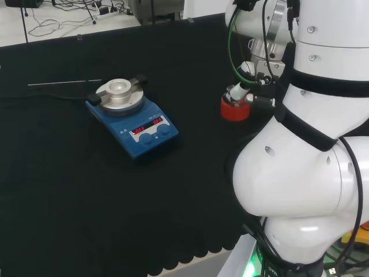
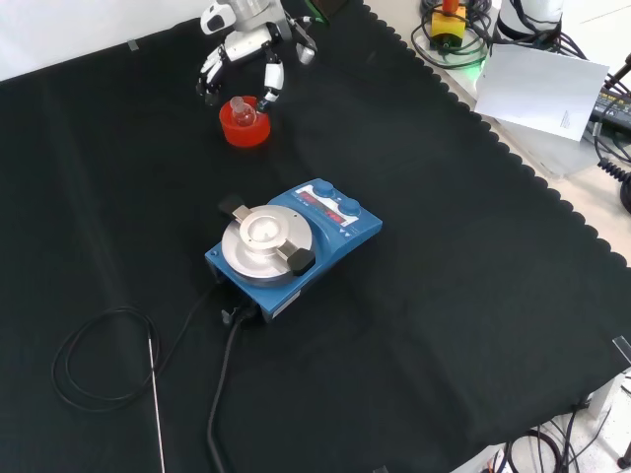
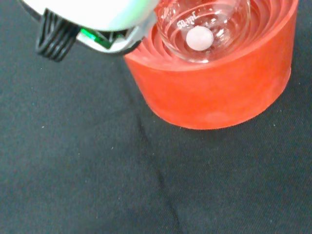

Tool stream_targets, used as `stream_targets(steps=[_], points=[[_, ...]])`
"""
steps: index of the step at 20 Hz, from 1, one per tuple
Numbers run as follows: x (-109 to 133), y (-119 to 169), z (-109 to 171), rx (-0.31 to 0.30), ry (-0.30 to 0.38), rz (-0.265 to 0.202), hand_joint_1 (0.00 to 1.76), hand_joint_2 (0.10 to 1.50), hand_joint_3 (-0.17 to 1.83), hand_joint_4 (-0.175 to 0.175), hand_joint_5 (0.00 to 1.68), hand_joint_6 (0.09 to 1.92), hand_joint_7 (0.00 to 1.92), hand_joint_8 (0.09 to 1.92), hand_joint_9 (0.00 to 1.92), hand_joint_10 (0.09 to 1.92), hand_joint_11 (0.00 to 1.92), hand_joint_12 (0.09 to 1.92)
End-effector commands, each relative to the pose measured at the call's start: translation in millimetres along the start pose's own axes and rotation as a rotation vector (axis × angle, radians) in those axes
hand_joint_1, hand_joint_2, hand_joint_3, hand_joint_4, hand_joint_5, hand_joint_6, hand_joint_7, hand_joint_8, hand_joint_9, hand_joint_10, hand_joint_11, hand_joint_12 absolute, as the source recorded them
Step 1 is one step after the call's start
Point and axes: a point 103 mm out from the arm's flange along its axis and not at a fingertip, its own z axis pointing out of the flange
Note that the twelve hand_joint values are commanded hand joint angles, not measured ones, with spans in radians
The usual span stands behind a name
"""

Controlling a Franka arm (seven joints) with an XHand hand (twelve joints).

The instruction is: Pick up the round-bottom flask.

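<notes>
Spread and relaxed, my hand (image 2: 246,54) hangs just above the round-bottom flask (image 2: 242,111), fingers (image 2: 272,81) pointing down on either side of it in the front view and closed round nothing yet. The flask sits in its red ribbed stand (image 2: 245,128) near the far edge of the cloth in the front view, and in the head view that stand (image 1: 234,109) lies just left of my own white links. From my wrist I look into the clear bulb (image 3: 204,29), nested in the stand's (image 3: 219,92) ribbed cup, with a small white oval marking patch printed on its glass. I judge the flask light, rigid, smooth enough to slip, and breakable, since it looks like thin glass; it will roll if set down off its ring. The neck seems the best place to take hold, fingers on one side and thumb on the other, then a straight lift so the bulb clears the ribs without dragging the stand along. Beyond it the black cloth (image 2: 473,296) lies flat, with a faint crease seen from the wrist. Nearer the front camera stands a blue stirrer plate (image 2: 294,246) with a round metal top, its black cable (image 2: 99,365) looping away, and a thin rod (image 2: 156,404) lies beside that. All of these are well apart from the flask.
</notes>
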Motion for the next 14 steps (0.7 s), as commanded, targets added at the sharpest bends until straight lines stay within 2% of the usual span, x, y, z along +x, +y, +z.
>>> stream_targets(steps=[1,6,14], points=[[-2.0,8.0,2.6,-0.016,0.005,0.013,0.95,0.53,0.62,-0.046,0.43,0.53,0.21,0.72,0.45,0.71,0.25,1.38],[-5.6,9.9,1.2,-0.031,0.021,0.026,0.95,0.55,0.62,-0.045,0.49,0.56,0.23,0.72,0.47,0.71,0.27,1.37],[-4.1,14.8,-1.7,-0.038,0.014,0.013,0.95,0.59,0.60,-0.042,0.63,0.68,0.27,0.71,0.51,0.68,0.30,1.36]])
